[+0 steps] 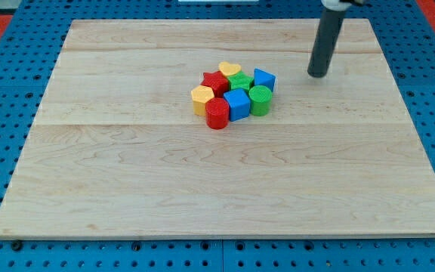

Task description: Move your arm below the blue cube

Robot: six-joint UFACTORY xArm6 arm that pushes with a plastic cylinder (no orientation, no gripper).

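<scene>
The blue cube [237, 103] sits in a tight cluster of blocks near the board's middle. Around it are a red cylinder [217, 114] at its lower left, a green cylinder [260, 99] at its right, a green star-like block [240, 81] above it, and a red star-like block [215, 81] at its upper left. A second blue block [263, 78] is at the cluster's upper right. My tip [318, 74] rests on the board to the right of the cluster and slightly above it, apart from every block.
A yellow hexagonal block [202, 97] is at the cluster's left and another yellow block [229, 69] at its top. The wooden board [127, 174] lies on a blue pegboard surface [6, 91].
</scene>
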